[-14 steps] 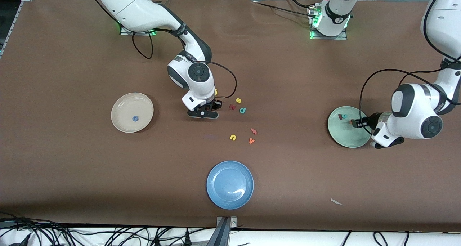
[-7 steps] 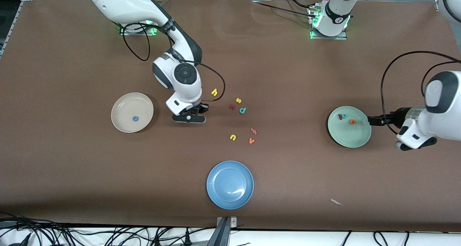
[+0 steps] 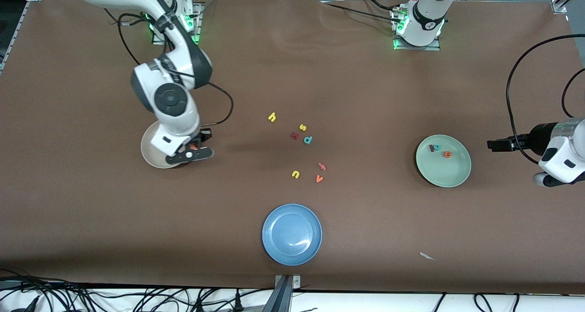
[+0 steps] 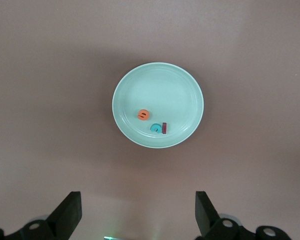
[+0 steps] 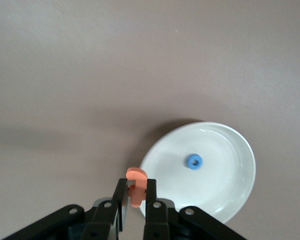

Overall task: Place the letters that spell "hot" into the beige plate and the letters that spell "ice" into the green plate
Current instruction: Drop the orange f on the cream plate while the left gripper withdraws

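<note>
The blue plate (image 3: 292,234) sits nearest the front camera, same spot as a second ago. A bit farther up, the loose yellow "u" (image 3: 295,174), orange "v" (image 3: 319,179) and another orange letter (image 3: 322,166) haven't budged either. The big change: the right gripper (image 3: 195,147) has swung from the middle letter pile to the beige plate (image 3: 151,153) and now hangs over its rim on the side toward the letters, jaws pinched on the orange "t" (image 5: 136,185). The blue "o" (image 5: 193,161) lies in that plate, though the arm now hides it from the front. At the other end, the green plate (image 3: 443,161) holds the orange "e" (image 3: 447,155), teal "c" (image 3: 437,147) and dark red "i" (image 3: 431,148), and the left gripper (image 3: 492,144) has pulled back off it toward its own end of the table, fingers spread wide, holding nothing. Farthest, the yellow "h" (image 3: 272,117) waits on the table, now uncovered.
</note>
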You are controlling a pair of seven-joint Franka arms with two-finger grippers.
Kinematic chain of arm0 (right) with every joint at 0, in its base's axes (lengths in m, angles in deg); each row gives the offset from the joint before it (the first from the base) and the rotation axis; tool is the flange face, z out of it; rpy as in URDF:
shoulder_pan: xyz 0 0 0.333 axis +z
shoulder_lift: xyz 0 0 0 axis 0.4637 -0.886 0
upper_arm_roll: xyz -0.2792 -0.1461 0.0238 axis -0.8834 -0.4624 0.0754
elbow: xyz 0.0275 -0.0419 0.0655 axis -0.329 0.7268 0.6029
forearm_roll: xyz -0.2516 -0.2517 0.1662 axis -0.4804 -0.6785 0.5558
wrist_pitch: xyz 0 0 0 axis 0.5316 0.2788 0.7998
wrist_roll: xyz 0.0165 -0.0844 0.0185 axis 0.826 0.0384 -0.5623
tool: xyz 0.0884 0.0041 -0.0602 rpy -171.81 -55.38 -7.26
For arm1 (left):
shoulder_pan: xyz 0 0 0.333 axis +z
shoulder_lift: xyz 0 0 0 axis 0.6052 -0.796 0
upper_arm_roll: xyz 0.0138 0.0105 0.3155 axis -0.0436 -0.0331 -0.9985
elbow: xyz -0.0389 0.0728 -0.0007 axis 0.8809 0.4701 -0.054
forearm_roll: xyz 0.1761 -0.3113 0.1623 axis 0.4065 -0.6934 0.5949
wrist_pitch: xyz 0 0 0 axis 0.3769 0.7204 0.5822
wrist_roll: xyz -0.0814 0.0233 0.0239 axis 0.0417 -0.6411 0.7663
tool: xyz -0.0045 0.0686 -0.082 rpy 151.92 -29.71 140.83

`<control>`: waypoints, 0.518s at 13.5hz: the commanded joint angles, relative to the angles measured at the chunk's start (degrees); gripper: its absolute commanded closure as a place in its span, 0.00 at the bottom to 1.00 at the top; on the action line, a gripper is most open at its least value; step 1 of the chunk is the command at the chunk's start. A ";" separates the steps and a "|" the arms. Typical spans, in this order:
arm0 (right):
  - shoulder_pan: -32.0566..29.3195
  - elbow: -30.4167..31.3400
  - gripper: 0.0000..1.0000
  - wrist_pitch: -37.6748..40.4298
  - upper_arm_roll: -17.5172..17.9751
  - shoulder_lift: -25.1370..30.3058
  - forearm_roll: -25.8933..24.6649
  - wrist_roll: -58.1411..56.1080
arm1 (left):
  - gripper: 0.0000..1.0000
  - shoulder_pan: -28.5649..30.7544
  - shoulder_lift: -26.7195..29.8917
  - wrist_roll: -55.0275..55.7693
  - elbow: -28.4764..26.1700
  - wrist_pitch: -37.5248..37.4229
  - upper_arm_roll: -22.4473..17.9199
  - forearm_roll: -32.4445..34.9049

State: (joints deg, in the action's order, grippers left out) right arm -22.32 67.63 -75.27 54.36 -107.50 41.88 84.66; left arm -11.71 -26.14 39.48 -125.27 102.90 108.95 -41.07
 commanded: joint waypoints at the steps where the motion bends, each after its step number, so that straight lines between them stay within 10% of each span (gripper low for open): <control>1: -5.11 9.63 0.97 -6.14 -0.36 6.08 3.04 -9.85 | 0.00 -0.57 -0.34 -0.39 3.74 -1.67 1.25 1.00; 4: -7.15 17.63 0.94 -14.49 -0.98 8.11 3.22 -11.82 | 0.00 -0.57 -0.34 -0.47 4.63 -1.67 1.35 1.08; 7: -7.24 19.24 0.19 -16.89 -0.98 8.03 3.31 -10.67 | 0.00 -1.80 -0.34 -0.74 4.80 -1.58 0.91 1.26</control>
State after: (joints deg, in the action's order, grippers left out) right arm -29.55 84.09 -90.47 53.18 -102.12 43.88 74.11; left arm -12.18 -26.14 39.48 -122.06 102.64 110.05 -41.07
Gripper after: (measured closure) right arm 0.771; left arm 0.000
